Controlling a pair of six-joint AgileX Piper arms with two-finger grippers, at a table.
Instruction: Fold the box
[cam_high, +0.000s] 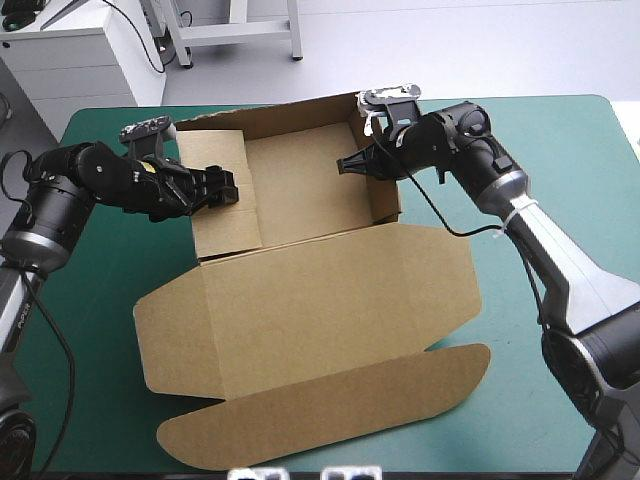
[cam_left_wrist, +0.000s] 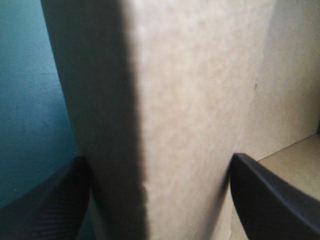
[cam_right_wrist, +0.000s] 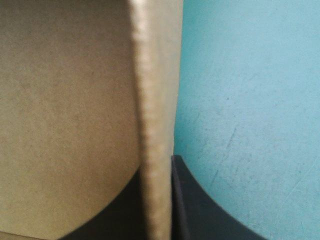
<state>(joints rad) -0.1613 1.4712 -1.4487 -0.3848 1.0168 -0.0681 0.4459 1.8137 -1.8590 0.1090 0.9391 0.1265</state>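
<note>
The brown box (cam_high: 300, 185) stands as an open tray at the table's far middle, its lid (cam_high: 330, 310) lying flat toward the front edge with a rounded tuck flap at the front. My left gripper (cam_high: 222, 188) is at the tray's left wall; in the left wrist view the left gripper (cam_left_wrist: 160, 159) is open, its fingers wide apart astride that wall (cam_left_wrist: 190, 90). My right gripper (cam_high: 352, 165) reaches over the right wall. In the right wrist view the right gripper (cam_right_wrist: 156, 170) is all but shut, the wall's thin edge (cam_right_wrist: 150, 100) between its fingers.
Teal-green cover (cam_high: 560, 170) shows to the right of the box and along the left side (cam_high: 90, 300). The lid's front flap (cam_high: 330, 410) ends close to the table's front edge. White furniture stands beyond the far left corner.
</note>
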